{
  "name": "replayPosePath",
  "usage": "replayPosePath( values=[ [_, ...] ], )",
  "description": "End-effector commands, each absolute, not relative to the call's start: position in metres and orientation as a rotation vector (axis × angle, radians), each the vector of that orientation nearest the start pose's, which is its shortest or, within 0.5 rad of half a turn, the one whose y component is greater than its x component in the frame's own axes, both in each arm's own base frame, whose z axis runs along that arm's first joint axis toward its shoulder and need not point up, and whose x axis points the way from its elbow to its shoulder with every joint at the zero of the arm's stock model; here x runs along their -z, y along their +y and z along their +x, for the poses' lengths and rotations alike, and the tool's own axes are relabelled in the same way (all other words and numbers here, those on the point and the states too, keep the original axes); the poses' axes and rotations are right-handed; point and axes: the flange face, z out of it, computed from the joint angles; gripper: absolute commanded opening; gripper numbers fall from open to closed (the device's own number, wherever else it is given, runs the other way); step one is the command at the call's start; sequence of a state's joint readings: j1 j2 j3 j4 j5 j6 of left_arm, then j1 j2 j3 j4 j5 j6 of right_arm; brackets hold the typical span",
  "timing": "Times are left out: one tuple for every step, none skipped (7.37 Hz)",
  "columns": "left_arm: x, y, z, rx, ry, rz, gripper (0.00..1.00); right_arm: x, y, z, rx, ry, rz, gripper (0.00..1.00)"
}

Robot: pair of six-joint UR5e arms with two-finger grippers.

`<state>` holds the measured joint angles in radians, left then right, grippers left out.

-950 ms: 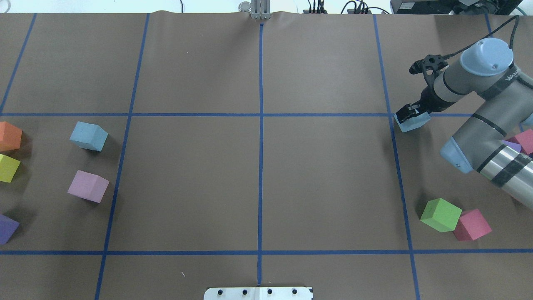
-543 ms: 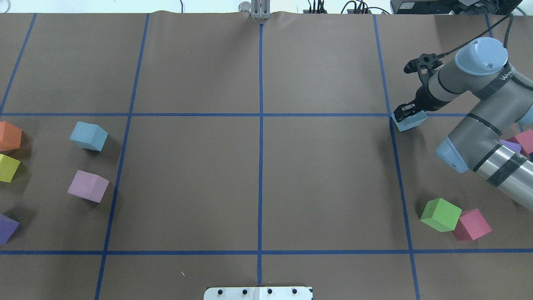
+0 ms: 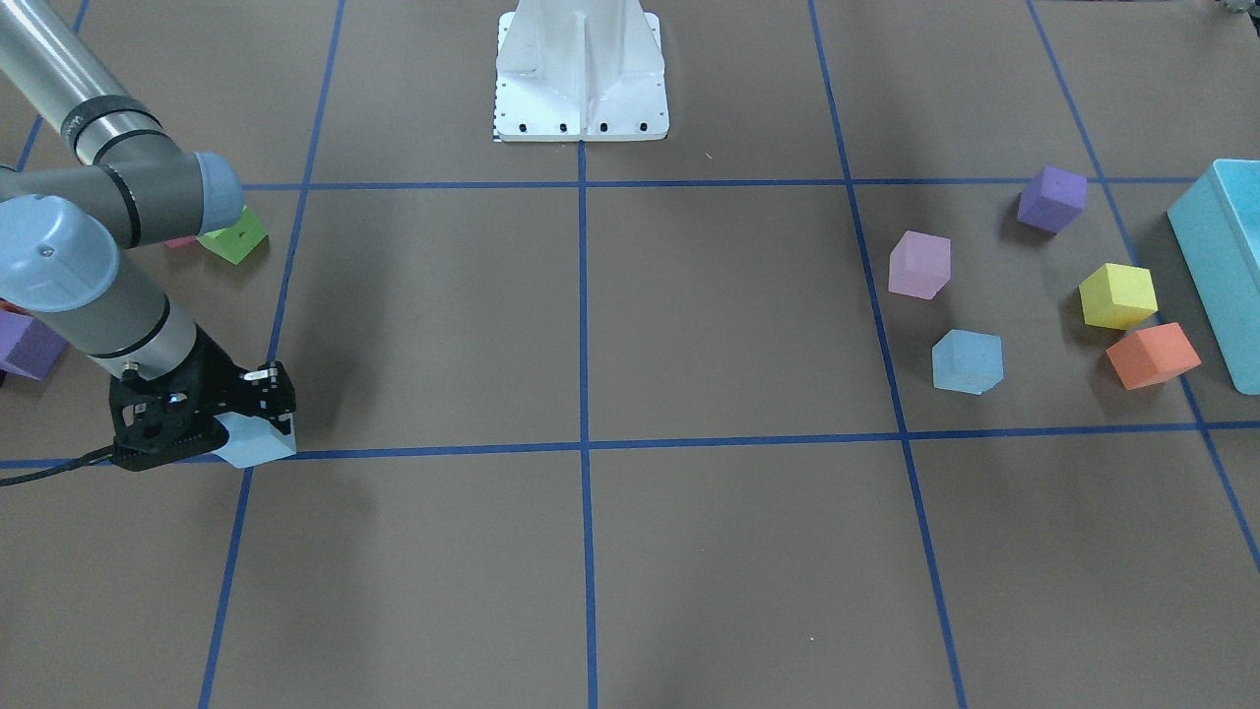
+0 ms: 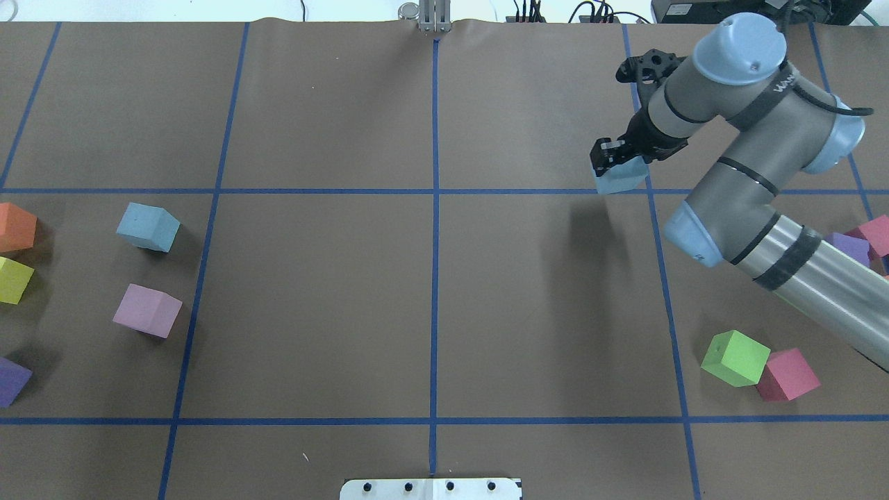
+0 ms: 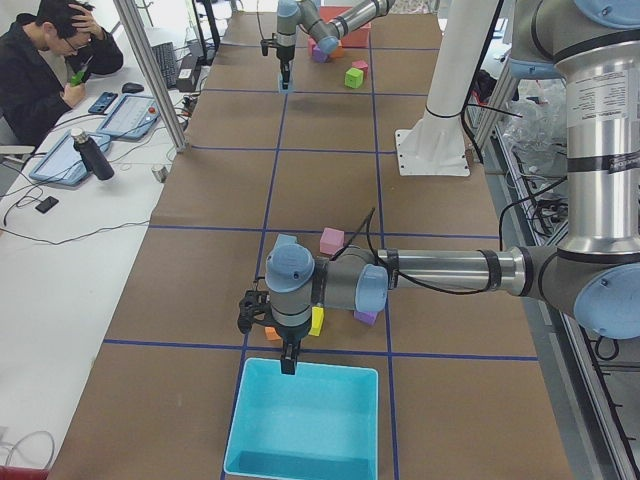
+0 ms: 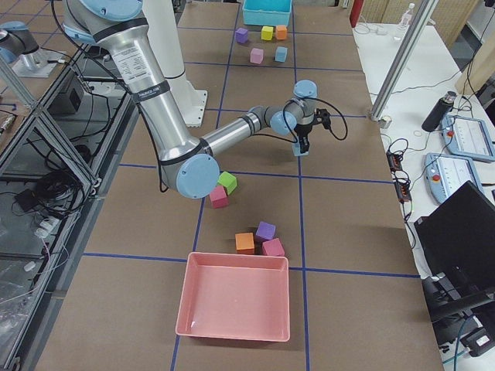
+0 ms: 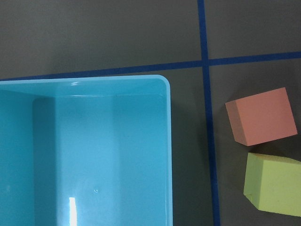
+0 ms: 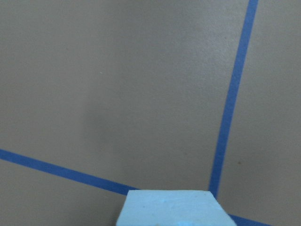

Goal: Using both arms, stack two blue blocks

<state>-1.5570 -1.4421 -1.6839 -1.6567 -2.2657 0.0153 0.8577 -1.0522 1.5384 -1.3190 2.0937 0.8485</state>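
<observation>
My right gripper (image 4: pixel 614 161) is shut on a pale blue block (image 4: pixel 621 178) and holds it above the table near a tape crossing; its shadow falls below it. The same block shows in the front-facing view (image 3: pixel 258 439) and at the bottom edge of the right wrist view (image 8: pixel 171 209). The second blue block (image 4: pixel 148 226) lies on the table at the far left, also seen in the front-facing view (image 3: pixel 968 360). My left gripper (image 5: pixel 287 356) hangs over the teal box's near rim; I cannot tell if it is open or shut.
A lilac cube (image 4: pixel 147 310), an orange cube (image 4: pixel 15 227), a yellow cube (image 4: pixel 14 280) and a purple cube (image 4: pixel 12 380) lie near the second blue block. The teal box (image 7: pixel 94 150) stands beyond them. Green (image 4: pixel 735 357) and red (image 4: pixel 787 375) cubes lie front right. A pink tray (image 6: pixel 236 301).
My right gripper has lifted the blue block off the table and carried it left and toward the far side. The other cubes have not moved.
</observation>
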Motion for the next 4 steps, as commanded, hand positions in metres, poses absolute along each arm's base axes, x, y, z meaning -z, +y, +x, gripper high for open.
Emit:
replayPosePath(
  values=[
    [-0.66,-0.443,-0.063,-0.051,0.695,0.065,0.98,-0.237,-0.538,-0.483,-0.122,-0.86,0.049,0.0],
    [-0.661,-0.443,-0.063,-0.051,0.695,0.064,0.98,-0.196,-0.51,-0.526,-0.182,-0.802,0.028,0.0],
    [-0.661,-0.443,-0.063,-0.051,0.695,0.064,0.98,-0.176,-0.478,-0.566,-0.194,-0.784,0.011,0.0],
    [-0.662,-0.443,-0.063,-0.05,0.695,0.062,0.98,-0.165,-0.458,-0.592,-0.192,-0.788,-0.002,0.0]
  ],
)
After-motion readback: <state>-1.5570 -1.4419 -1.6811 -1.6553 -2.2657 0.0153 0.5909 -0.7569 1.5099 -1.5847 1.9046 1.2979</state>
